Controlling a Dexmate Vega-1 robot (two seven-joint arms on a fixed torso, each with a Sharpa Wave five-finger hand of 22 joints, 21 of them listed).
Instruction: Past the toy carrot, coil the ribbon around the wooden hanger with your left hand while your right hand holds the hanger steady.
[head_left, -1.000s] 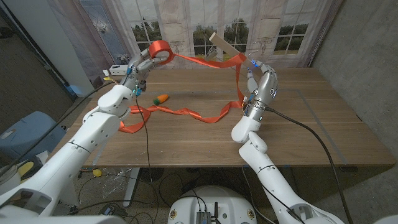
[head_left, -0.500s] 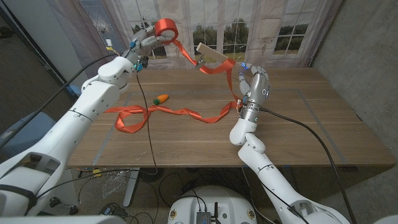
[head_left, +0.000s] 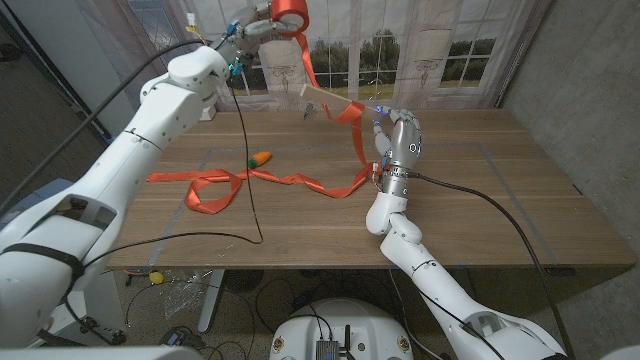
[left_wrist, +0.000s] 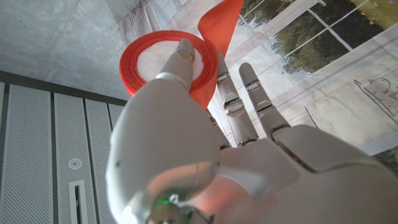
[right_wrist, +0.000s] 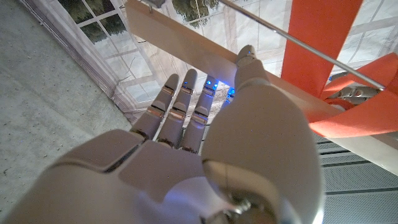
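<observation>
The wooden hanger (head_left: 330, 100) is held up in the air above the far part of the table (head_left: 500, 200), tilted, with its near end gripped by the right hand (head_left: 398, 145). In the right wrist view the hanger (right_wrist: 205, 53) is seen as a pale bar crossing just beyond the fingertips (right_wrist: 186, 81), with the thumb pressed against it and a thin metal rod running alongside.

The ribbon (head_left: 300, 182) is seen in orange: one stretch is draped over the hanger beside the right hand and hangs down to the table, where it trails in loose waves away toward the left arm's side and ends in a loop. Another stretch rises from the hanger up to the ribbon spool (head_left: 290, 12), which is raised high, well above and away from the right hand. The spool is gripped by the left hand (head_left: 255, 22); in the left wrist view the spool (left_wrist: 149, 62) is pinched between the thumb and the extended fingers (left_wrist: 249, 93), with the ribbon (left_wrist: 221, 18) leaving it beyond the fingertips.

The toy carrot (head_left: 259, 158) lies on the table below the raised left hand, just beside the trailing ribbon, nearer than the hanger.
</observation>
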